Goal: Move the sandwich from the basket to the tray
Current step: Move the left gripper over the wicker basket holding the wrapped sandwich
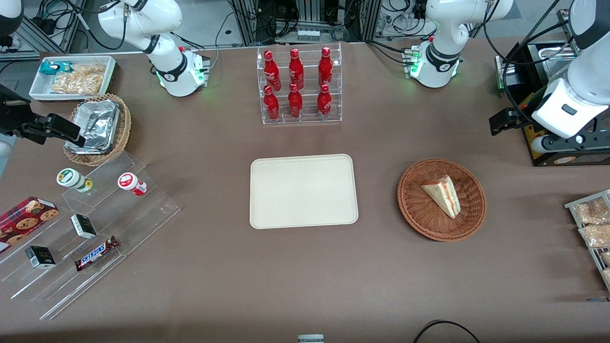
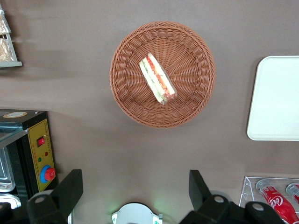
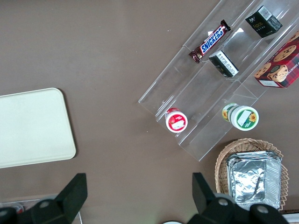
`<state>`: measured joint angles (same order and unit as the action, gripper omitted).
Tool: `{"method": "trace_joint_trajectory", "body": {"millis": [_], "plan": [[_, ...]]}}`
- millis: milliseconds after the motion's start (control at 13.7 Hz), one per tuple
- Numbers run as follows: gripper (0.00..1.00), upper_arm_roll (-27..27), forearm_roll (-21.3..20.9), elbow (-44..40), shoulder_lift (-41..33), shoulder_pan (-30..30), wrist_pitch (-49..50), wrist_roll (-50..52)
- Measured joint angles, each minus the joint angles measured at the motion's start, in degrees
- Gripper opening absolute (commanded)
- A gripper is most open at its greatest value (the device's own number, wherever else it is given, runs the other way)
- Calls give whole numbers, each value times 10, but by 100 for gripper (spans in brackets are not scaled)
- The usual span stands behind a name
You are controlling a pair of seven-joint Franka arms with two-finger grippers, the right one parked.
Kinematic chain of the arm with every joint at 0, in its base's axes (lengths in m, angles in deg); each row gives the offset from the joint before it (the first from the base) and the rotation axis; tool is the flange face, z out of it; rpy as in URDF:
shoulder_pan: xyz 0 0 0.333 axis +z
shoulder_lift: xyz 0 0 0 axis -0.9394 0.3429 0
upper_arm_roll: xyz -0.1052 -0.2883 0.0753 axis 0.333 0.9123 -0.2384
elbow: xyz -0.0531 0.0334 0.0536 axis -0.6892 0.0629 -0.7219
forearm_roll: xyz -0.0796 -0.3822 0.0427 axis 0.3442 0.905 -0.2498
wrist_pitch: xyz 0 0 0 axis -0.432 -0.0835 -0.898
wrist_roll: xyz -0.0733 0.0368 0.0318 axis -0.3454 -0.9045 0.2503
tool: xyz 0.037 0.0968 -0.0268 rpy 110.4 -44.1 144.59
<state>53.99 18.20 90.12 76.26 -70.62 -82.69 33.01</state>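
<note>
Above the desk (image 1: pixel 305 281), the gripper (image 2: pixel 135 191) hangs with its fingers (image 2: pixel 198 186) spread wide and holding nothing; in the front view it sits at the working arm's end of the desk (image 1: pixel 507 121), raised and farther from the camera than the basket (image 1: pixel 414 209). Seen from the wrist, both fingers frame bare desk, with the basket (image 2: pixel 128 98) well apart from them. Lying inside the basket, near its middle, is the sandwich (image 1: pixel 444 194), resting on its side with the red and green filling layers showing along the cut edge (image 2: pixel 158 78). Nothing touches it. Beside the basket, toward the parked arm's end, lies the tray (image 1: pixel 303 190), flat and with nothing on it; its rounded edge also shows in the wrist view (image 2: pixel 275 98). Basket and tray are near one another but do not touch. Farther from the camera than the tray stands a clear rack of red bottles (image 1: pixel 298 85).

Progress, as judged from this layout: no step of the transfer is done. Reaching down to the basket, closing on the sandwich, lifting it, carrying it across to the tray and releasing it all remain.
</note>
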Motion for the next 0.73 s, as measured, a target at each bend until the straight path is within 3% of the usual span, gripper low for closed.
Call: {"method": "trace_joint_trajectory", "body": {"millis": [439,732], "plan": [[100,0,0,14,1,-1,-3,0],[100,0,0,115,6,-2,-91,-1]]}}
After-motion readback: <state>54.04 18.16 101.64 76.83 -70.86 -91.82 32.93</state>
